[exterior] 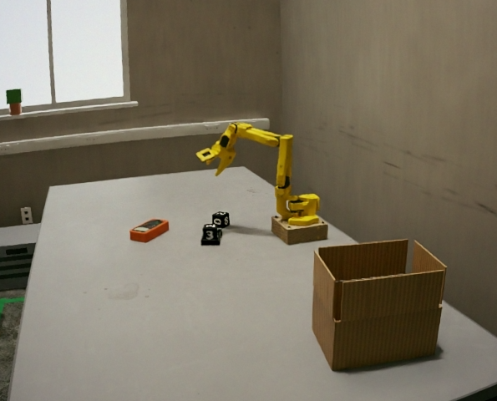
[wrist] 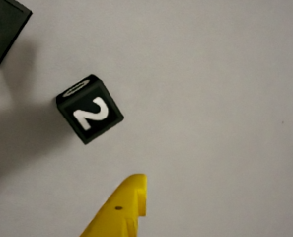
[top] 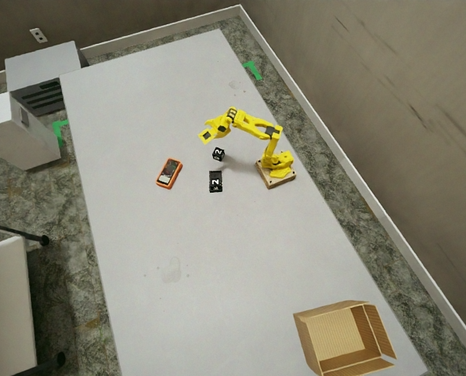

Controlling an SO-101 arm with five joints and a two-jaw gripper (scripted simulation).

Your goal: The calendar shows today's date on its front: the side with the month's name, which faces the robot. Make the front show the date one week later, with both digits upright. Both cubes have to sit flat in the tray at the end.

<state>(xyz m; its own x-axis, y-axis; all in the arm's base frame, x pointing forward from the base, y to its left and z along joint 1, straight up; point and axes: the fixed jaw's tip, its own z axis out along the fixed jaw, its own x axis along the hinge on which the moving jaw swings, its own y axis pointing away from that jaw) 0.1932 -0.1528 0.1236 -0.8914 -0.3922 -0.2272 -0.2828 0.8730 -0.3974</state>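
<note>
A loose black cube [top: 218, 153] [exterior: 220, 219] [wrist: 90, 112] lies on the table beside the tray, a white 2 on top; the exterior view shows a 0 and a second digit on its sides. The black tray [top: 214, 175] [exterior: 210, 242] [wrist: 5, 30] holds the other cube [top: 215, 182] [exterior: 210, 232] in its end nearer the exterior camera. That cube has a 2 on top and a 3 facing the exterior camera. The robot-facing front of the calendar cannot be read. My gripper [top: 204, 129] [exterior: 210, 164] is partly open, empty and high above the table, beyond the loose cube; one jaw shows in the wrist view.
An orange-cased meter [top: 169, 173] [exterior: 149, 230] lies on the far side of the tray from the arm's base. An open cardboard box [top: 305, 335] [exterior: 386, 323] stands at the table's near right corner. The arm's wooden base [top: 270, 180] [exterior: 299, 231] is by the table's right edge.
</note>
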